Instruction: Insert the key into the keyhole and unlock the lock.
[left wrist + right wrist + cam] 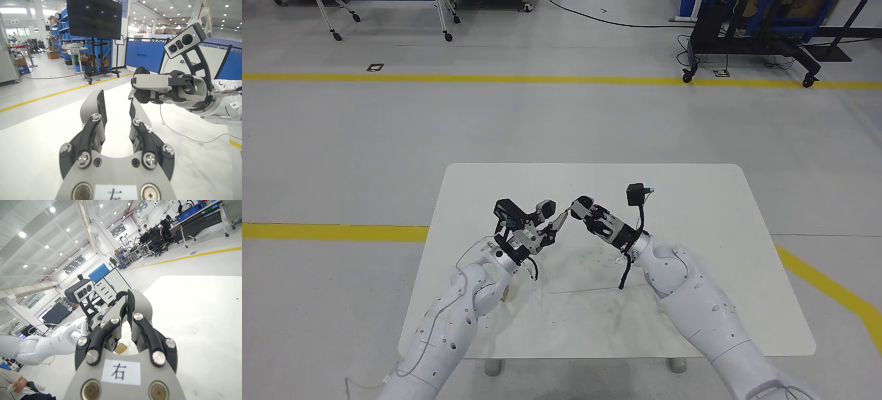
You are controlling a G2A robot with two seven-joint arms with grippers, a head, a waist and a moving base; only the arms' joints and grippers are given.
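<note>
Close in front of our left wrist, the left gripper stands released. Its two grey fingers are spread, their black ribbed pads face each other, and we see nothing between them. Silver screws and black links hinge each finger to the grey metal base.

Just beyond its tips hangs the right gripper, lying crosswise. It is clenched on the small silver metal key, whose flat end sticks out from between the black textured pads, just beside one left finger. From the right wrist those pads are pressed together.

Beside the left arm's wrist, on the smooth white rectangular table, lies a flat tan piece; we cannot tell whether it is the lock.

From above, both grippers meet over the middle of the table, well in from every edge. The near edge lies behind the arms and the far edge is well beyond the fingertips.

A thin white cable trails across the tabletop beside the right arm, and a black bracket carrying a grey camera rises from its wrist.

Farther off, a yellow floor line passes the table. Beyond it stand a black screen on a wheeled stand and blue shelving.
</note>
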